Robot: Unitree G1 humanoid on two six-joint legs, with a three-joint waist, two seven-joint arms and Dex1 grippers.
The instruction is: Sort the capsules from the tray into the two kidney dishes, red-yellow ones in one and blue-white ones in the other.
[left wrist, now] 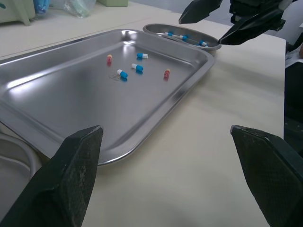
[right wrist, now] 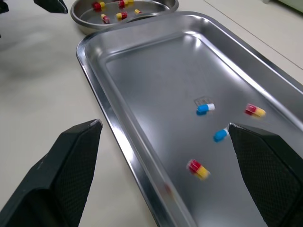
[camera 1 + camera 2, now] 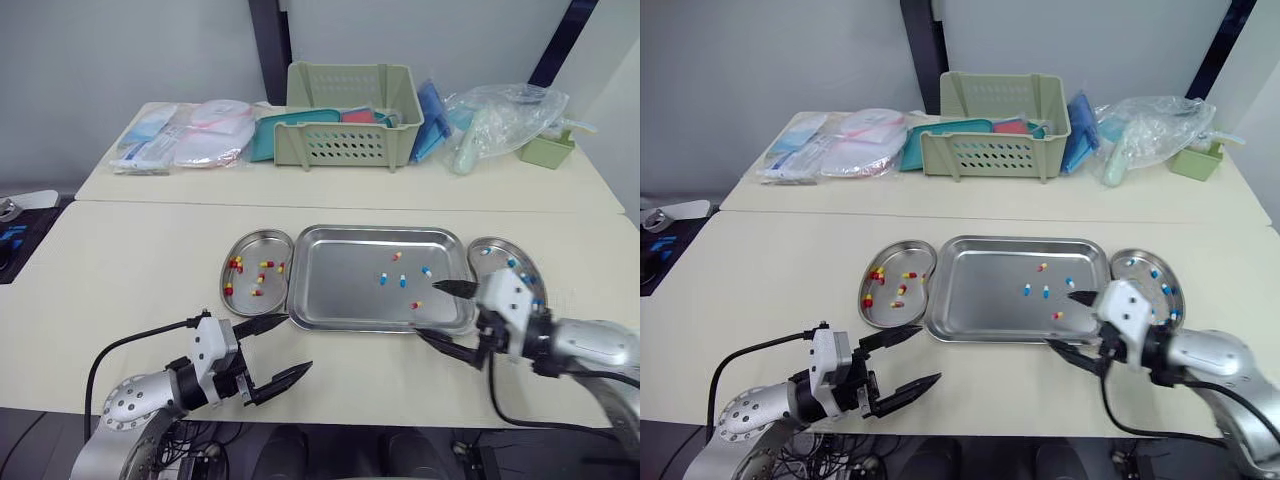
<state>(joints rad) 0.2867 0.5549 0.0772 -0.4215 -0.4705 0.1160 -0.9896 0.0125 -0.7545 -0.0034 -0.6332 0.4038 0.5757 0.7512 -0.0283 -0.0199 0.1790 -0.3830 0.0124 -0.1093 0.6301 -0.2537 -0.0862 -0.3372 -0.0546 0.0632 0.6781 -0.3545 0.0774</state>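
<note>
A steel tray point(image 3: 340, 285) lies mid-table and holds a few loose capsules: blue-white ones point(image 3: 383, 279) and red-yellow ones point(image 3: 416, 304). At its left end, a kidney dish point(image 3: 262, 245) holds several red-yellow capsules. At the other end, a second kidney dish point(image 3: 492, 245) holds blue-white ones. My right gripper point(image 3: 427, 309) is open over the tray's front right corner, just beside a red-yellow capsule point(image 2: 198, 169), with nothing held. Open and empty, my left gripper point(image 3: 297, 344) hovers above the table in front of the tray's left corner.
On the rear table stand a green basket point(image 3: 350, 115), packaged supplies point(image 3: 190, 135) to its left, a plastic bag point(image 3: 500, 120) and a small green box point(image 3: 547, 150). Bare tabletop stretches left of the dishes.
</note>
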